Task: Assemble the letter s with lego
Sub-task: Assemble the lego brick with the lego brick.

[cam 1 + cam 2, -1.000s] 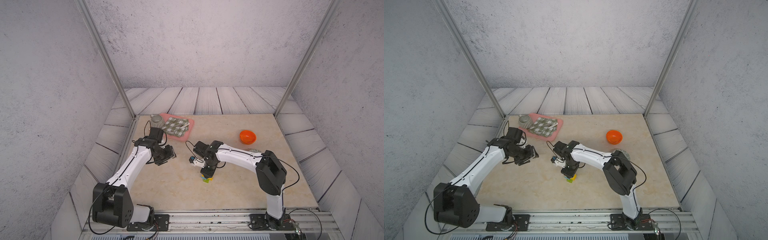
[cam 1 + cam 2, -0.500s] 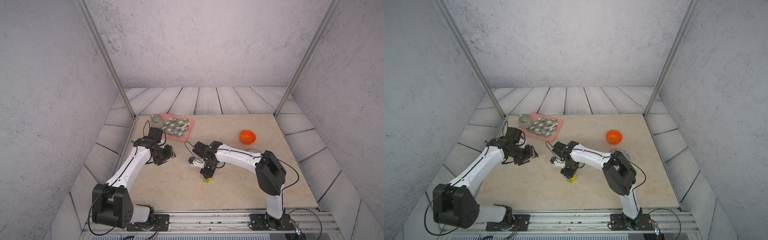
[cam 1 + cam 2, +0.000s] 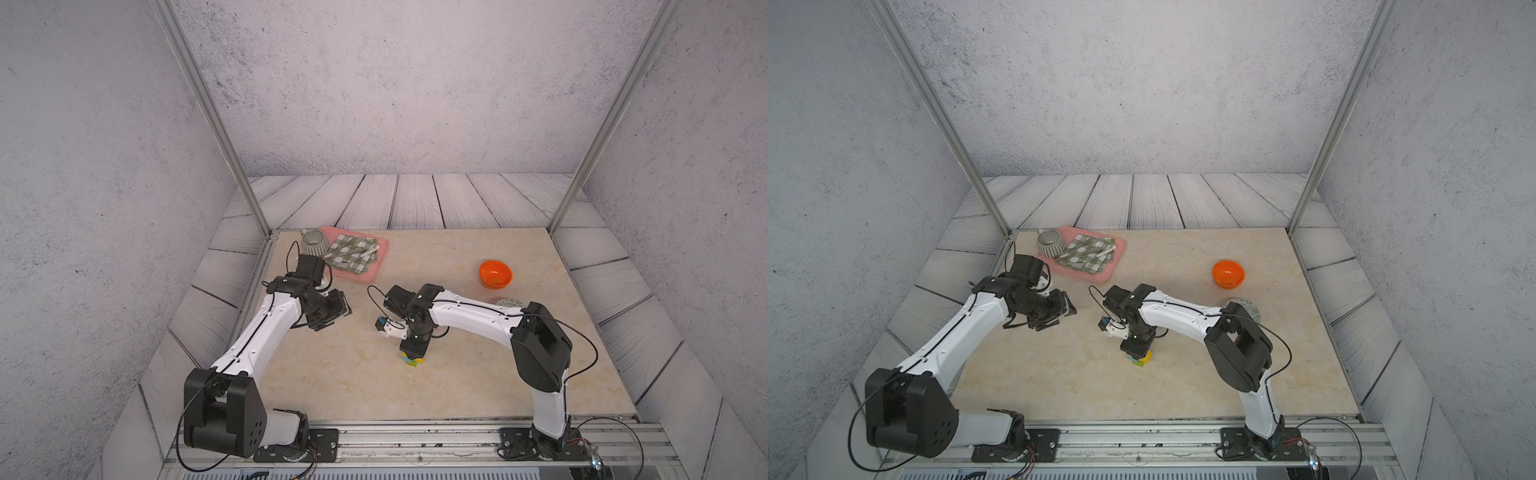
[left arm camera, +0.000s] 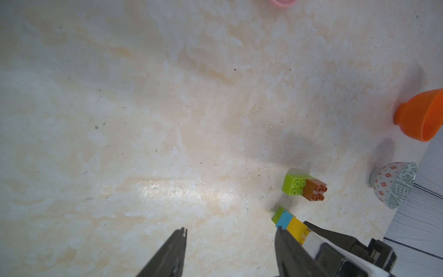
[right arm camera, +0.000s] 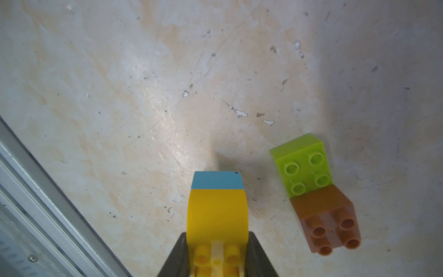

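No change: right hand [image 5: 217, 242] still clamped on yellow-blue-green stack [image 5: 217, 211], left hand [image 4: 231, 233] apart, idle; green-brown pair [image 4: 304, 185] still unjoined.

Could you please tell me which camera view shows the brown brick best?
The right wrist view: the brown brick is large, with sharp studs. The left wrist view shows it smaller but whole; in both top views it cannot be made out.
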`<state>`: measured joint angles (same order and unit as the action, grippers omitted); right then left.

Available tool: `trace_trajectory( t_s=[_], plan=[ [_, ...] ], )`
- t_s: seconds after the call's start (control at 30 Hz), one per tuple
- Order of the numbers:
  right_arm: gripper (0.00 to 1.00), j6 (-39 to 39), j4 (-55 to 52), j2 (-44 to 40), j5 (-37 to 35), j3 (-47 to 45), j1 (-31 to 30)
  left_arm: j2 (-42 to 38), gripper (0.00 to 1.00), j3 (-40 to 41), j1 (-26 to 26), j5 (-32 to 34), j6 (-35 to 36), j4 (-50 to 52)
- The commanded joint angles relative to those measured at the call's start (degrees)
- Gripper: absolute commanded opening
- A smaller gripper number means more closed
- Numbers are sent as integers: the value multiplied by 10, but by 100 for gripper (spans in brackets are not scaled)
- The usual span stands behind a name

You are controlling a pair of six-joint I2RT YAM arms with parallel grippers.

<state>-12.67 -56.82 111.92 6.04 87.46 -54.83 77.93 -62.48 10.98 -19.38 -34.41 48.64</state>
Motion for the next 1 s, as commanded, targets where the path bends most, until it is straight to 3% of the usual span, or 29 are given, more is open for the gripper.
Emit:
trace_trajectory(
  t_s=[0.0,0.97],
  plan=[
    [0,-10,-15,-8,-5,-19,-5,-10,64,2,-6,-2,10,6],
    [0,-25,-20,35,-52,-29,-36,-15,64,5,-11,0,12,9]
  ],
)
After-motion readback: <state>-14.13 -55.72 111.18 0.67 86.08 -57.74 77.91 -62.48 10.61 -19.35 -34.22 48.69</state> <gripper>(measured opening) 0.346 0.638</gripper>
